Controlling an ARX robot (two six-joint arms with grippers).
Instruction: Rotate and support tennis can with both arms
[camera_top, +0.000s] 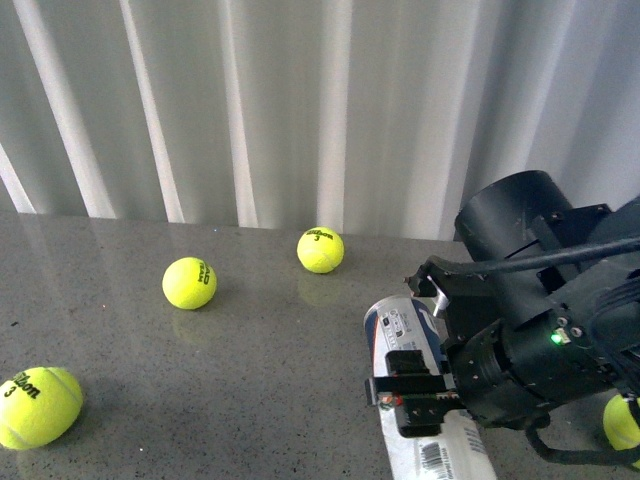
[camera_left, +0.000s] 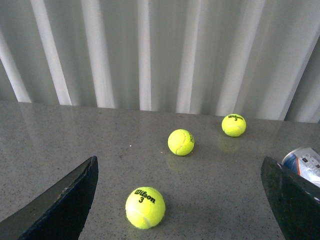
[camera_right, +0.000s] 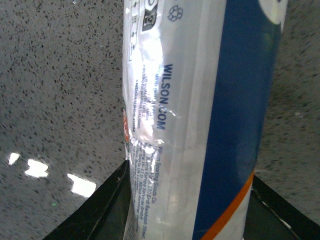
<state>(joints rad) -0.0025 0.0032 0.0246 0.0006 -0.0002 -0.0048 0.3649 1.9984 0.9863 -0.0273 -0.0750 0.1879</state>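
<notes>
The tennis can lies on its side on the grey table at the lower right, silver rim toward the curtain, barcode end toward me. My right gripper is shut across its middle. In the right wrist view the can fills the frame with its blue band, orange stripe and printed text, and the right gripper has a black finger pressed on each side. My left gripper is open, out of the front view, with only the can's rim end showing past one finger.
Yellow tennis balls lie on the table: one at the front left, one mid left, one near the curtain, one at the right edge. A ball shows on the table ahead of the open left fingers. A white pleated curtain closes the back.
</notes>
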